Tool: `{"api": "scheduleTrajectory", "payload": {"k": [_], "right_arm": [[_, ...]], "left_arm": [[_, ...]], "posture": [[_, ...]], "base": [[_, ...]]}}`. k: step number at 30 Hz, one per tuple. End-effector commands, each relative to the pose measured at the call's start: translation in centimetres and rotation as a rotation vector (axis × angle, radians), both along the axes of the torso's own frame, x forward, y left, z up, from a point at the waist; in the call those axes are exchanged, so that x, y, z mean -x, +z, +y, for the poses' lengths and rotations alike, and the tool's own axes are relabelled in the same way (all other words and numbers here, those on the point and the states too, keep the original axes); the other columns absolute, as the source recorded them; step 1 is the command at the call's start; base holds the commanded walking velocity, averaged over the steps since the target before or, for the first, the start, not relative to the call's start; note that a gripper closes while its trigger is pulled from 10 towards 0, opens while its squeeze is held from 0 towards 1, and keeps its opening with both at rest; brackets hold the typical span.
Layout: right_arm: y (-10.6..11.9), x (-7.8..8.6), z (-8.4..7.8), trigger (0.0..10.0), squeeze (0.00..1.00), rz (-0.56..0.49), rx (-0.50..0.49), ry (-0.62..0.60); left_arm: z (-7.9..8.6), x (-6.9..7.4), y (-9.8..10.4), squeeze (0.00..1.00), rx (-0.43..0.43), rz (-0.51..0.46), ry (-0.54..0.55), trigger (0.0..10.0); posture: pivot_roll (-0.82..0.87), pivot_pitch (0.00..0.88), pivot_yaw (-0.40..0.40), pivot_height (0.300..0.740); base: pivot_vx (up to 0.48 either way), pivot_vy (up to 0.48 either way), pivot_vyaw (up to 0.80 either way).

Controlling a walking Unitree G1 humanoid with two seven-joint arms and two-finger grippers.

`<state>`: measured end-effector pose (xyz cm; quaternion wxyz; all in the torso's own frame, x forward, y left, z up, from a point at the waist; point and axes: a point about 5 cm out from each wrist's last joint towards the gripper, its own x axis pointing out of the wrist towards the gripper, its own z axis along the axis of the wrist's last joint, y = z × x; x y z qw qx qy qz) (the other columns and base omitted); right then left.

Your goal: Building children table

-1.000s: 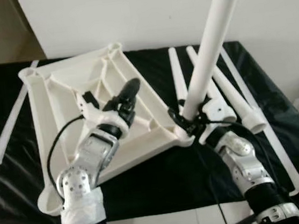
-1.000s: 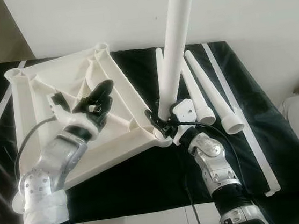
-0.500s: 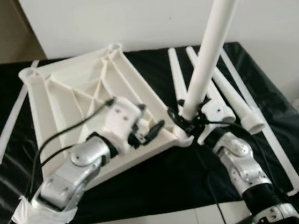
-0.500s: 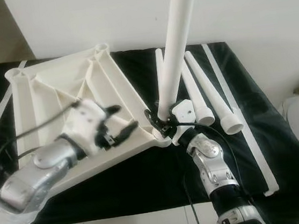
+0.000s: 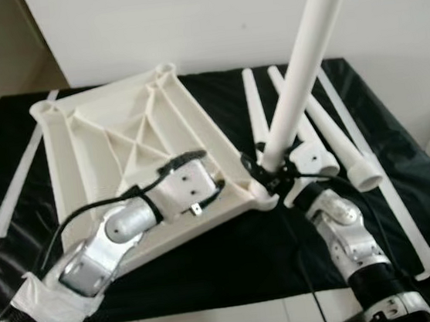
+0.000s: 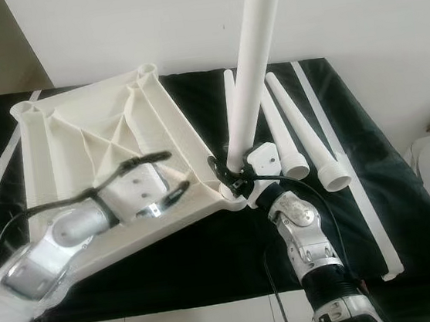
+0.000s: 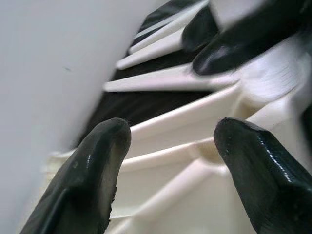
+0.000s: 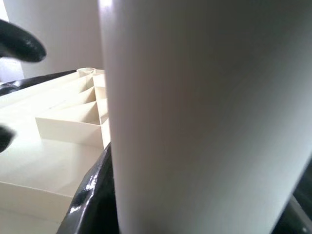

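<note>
- A white plastic table top [image 5: 120, 148] lies upside down, ribs up, on a surface covered by a black cloth [image 5: 234, 260]. It takes up the left half of the cloth, with one corner socket near the far edge and another at the far left corner.
- The right gripper [image 5: 271, 176] sits at the table top's near right corner, roughly mid-cloth. It is clenched around the lower end of a white table leg [image 5: 297, 66].
- That leg stands nearly upright, leaning a little to the right and away. Its foot is at the corner socket of the table top; whether it is seated in the socket cannot be told.
- In the right wrist view the leg [image 8: 204, 117] is very close, with a black finger [image 8: 92, 204] pressed against its side.
- The left gripper [image 5: 217, 192] is laid low over the table top's near right part, just left of the held leg. Its fingers [image 7: 97, 170] are spread apart with nothing between them, above the ribs of the table top [image 7: 180, 161].
- Three more white tapered legs [image 5: 329, 136] lie side by side on the cloth toward the far right, wide ends toward the near edge.
- A long white strip [image 5: 399, 210] lies along the right edge of the cloth, and another strip [image 5: 9, 192] along the left edge.
</note>
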<state>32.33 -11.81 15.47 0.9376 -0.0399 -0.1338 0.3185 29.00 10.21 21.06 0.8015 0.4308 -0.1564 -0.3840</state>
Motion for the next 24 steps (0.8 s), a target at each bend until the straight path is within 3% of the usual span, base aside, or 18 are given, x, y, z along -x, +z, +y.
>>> {"api": "scheduleTrajectory", "payload": {"k": [1,3,7,16,17,21,22,24], "right_arm": [[-3.8,0.8,0.1,10.0,0.00,0.165,0.045,-0.002],[-3.8,0.8,0.1,10.0,0.00,0.165,0.045,-0.002],[-3.9,0.9,0.1,10.0,0.00,0.168,0.040,-0.003],[-4.0,1.0,0.2,10.0,0.00,0.170,0.034,-0.005],[-4.0,1.1,0.2,10.0,0.00,0.172,0.033,-0.006],[-4.1,1.1,0.2,10.0,0.00,0.174,0.032,-0.008],[-4.1,1.1,0.1,10.0,0.00,0.176,0.033,-0.009],[-4.2,1.2,0.1,10.0,0.00,0.177,0.034,-0.011]], "left_arm": [[0.9,-0.8,0.7,0.00,0.030,-0.138,0.103,0.0],[0.9,-0.8,0.7,0.00,0.030,-0.138,0.103,0.0],[2.0,-1.4,0.4,0.00,-0.061,-0.207,0.166,0.0],[2.6,-1.7,-0.5,0.00,-0.142,-0.218,0.148,0.0],[2.7,-1.9,-0.6,0.00,-0.138,-0.207,0.153,10.0],[2.6,-2.0,-0.6,0.00,-0.153,-0.218,0.143,10.0],[2.6,-2.0,-0.5,0.00,-0.126,-0.218,0.145,0.0],[2.8,-2.1,-0.1,0.00,-0.098,-0.235,0.160,0.0]], "posture": [[-0.04,0.120,0.039,0.740],[-0.04,0.120,0.039,0.740],[-0.04,0.124,0.040,0.740],[-0.04,0.130,0.044,0.740],[-0.04,0.131,0.044,0.740],[-0.04,0.133,0.045,0.740],[-0.04,0.133,0.046,0.740],[-0.04,0.132,0.046,0.740]], "base": [[0.000,0.000,0.00],[0.000,0.000,0.00],[0.000,0.000,0.00],[0.000,0.000,0.00],[0.000,0.000,0.00],[0.000,0.000,0.00],[0.000,0.000,0.00],[0.000,0.000,0.00]]}}
